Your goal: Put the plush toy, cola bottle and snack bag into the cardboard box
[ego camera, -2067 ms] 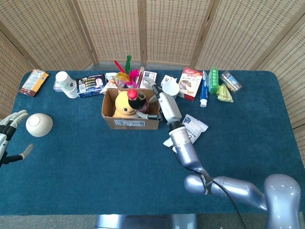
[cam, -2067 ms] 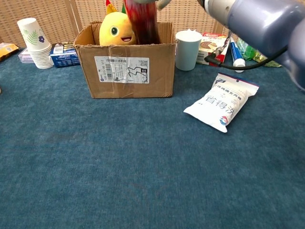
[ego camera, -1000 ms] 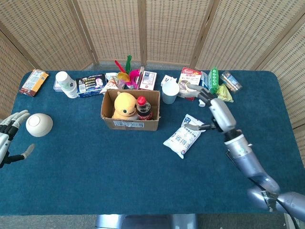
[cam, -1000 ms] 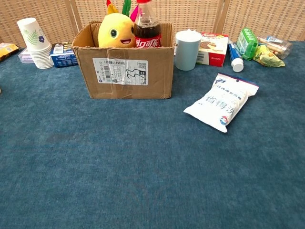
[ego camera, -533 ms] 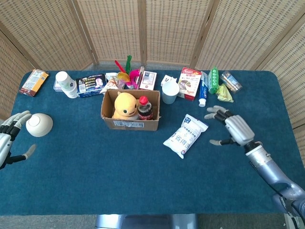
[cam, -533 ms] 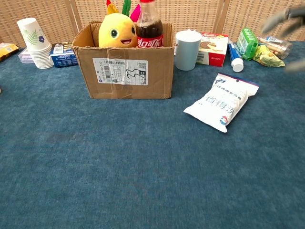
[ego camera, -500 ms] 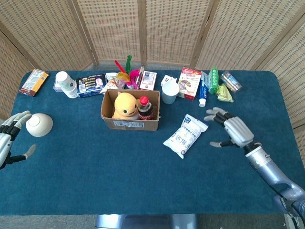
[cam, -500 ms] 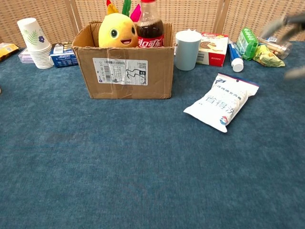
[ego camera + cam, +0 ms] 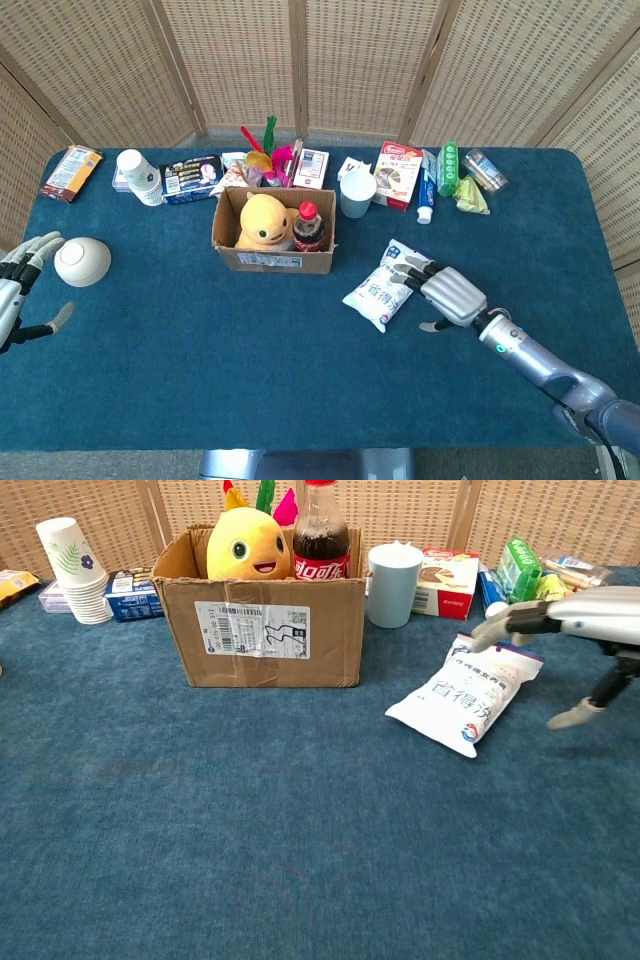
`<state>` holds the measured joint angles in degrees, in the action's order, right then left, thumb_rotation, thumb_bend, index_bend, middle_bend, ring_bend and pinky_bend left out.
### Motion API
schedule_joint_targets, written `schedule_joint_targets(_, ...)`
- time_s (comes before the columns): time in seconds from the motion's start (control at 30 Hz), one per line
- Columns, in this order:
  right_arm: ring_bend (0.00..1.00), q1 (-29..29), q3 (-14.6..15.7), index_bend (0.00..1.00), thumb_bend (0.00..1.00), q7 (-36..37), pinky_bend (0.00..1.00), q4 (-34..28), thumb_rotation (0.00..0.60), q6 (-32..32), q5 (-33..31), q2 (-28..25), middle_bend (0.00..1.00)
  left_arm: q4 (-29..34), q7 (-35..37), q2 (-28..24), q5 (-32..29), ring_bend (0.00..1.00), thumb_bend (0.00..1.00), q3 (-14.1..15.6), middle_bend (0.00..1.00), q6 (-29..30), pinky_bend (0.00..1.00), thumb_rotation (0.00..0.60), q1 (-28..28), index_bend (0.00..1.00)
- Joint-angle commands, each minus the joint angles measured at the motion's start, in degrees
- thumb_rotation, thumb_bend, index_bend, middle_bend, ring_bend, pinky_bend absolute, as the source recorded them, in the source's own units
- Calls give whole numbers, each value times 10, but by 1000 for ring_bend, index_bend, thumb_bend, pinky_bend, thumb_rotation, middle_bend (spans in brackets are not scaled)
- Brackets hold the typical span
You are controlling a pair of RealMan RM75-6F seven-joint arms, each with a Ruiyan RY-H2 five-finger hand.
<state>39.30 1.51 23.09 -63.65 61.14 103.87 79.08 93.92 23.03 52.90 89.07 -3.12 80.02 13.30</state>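
Observation:
The cardboard box (image 9: pixel 272 258) (image 9: pixel 265 630) stands mid-table with the yellow plush toy (image 9: pixel 262 221) (image 9: pixel 246 546) and the cola bottle (image 9: pixel 308 227) (image 9: pixel 322 540) upright inside it. The white snack bag (image 9: pixel 386 285) (image 9: pixel 464 692) lies flat on the blue cloth to the right of the box. My right hand (image 9: pixel 447 294) (image 9: pixel 580 630) hovers open just right of the bag, fingers spread over its far right end and thumb held apart. My left hand (image 9: pixel 20 283) is open at the table's left edge, holding nothing.
A white bowl (image 9: pixel 82 261) sits by my left hand. Along the back stand stacked paper cups (image 9: pixel 72 572), a grey cup (image 9: pixel 394 584), a snack carton (image 9: pixel 446 581), tubes and small packets (image 9: pixel 450 180). A packet (image 9: pixel 71 171) lies at the back left corner.
My right hand has let go of the cola bottle in the box, swung out to the right, then come back down and leftward over the snack bag. The left hand has stayed put.

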Motion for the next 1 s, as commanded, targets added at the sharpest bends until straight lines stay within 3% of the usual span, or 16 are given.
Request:
schedule_joint_targets(0.03,13,20,-10,134,283,-40,220,-27,600,-32,-15,3,88,0,0,0,0,0,420,0,0,-1,101,600,0,0)
schedule_joint_targets(0.4,0,65,-41,66,294,-177,221,-85,600,-137,-82,4,28,-5,12,-2,-2,0,419,-1,0,1,101,600,-1,0)
schedule_joint_targets(0.73,0,86,-51,65,322,-291,223,-101,600,-183,-124,20,26,-9,23,-4,-1,0,421,-1,0,5,102,600,-3,0)
schedule_joint_targets(1.0,5,97,-45,98,372,-329,253,-133,600,-205,-137,17,73,-10,23,-4,2,0,420,1,0,4,110,600,-3,0)
